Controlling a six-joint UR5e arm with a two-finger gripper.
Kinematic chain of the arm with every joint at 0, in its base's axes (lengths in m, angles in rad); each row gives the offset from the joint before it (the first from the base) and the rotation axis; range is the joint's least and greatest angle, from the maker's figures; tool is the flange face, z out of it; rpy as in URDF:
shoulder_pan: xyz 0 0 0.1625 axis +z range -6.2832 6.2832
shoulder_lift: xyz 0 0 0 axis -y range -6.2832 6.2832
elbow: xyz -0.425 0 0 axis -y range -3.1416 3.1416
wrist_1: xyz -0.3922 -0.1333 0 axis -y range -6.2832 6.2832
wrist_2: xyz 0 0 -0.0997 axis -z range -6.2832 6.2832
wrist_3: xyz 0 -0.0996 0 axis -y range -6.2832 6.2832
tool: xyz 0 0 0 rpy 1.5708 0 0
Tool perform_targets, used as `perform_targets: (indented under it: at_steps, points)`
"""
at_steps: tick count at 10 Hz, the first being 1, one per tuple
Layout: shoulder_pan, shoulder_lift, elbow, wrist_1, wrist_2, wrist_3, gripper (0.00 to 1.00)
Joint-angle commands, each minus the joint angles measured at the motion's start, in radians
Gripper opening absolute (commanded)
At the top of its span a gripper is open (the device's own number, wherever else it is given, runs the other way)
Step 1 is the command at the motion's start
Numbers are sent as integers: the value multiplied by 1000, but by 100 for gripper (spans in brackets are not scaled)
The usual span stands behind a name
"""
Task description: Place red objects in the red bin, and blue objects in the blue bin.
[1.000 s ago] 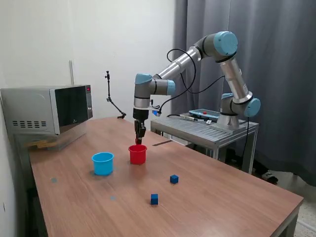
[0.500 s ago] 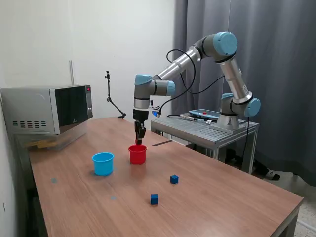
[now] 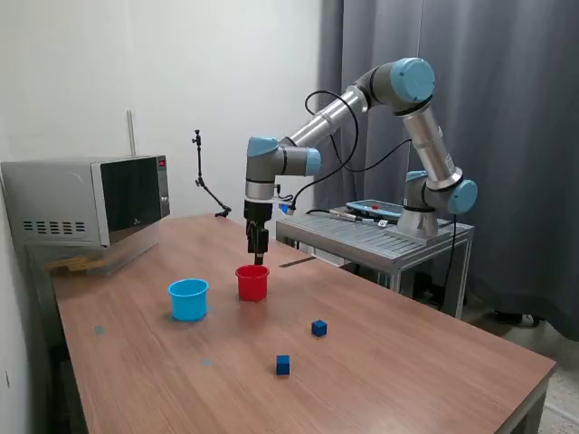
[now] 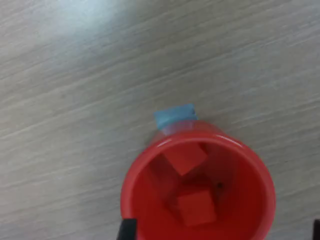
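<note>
The end effector (image 3: 258,257) hangs just above the red cup (image 3: 252,283) on the table (image 3: 407,362); it is open and empty. Two red cubes (image 4: 186,157) lie inside this cup, directly below it.

We see a microwave (image 3: 86,201) at the exterior view's left on the wooden table (image 3: 407,362), a thin black stand (image 3: 204,185) behind, and grey curtains (image 3: 507,108) beyond a metal cart (image 3: 371,237).
</note>
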Motion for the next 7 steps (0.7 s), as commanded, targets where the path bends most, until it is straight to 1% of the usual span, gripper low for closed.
perform_targets:
  at_steps: [1, 2, 3, 4, 5, 6, 7]
  points:
    - [16, 0, -8, 3, 0, 7, 100]
    - [57, -1, -11, 3, 2, 7, 100]
    - [103, -1, -18, 5, 36, 7, 100]
    - [151, -5, -19, 6, 85, 7, 100]
    - [209, -6, -19, 6, 86, 7, 100]
    - [238, -6, -8, 8, 89, 15, 100]
    - [254, 5, -10, 15, 89, 74, 100]
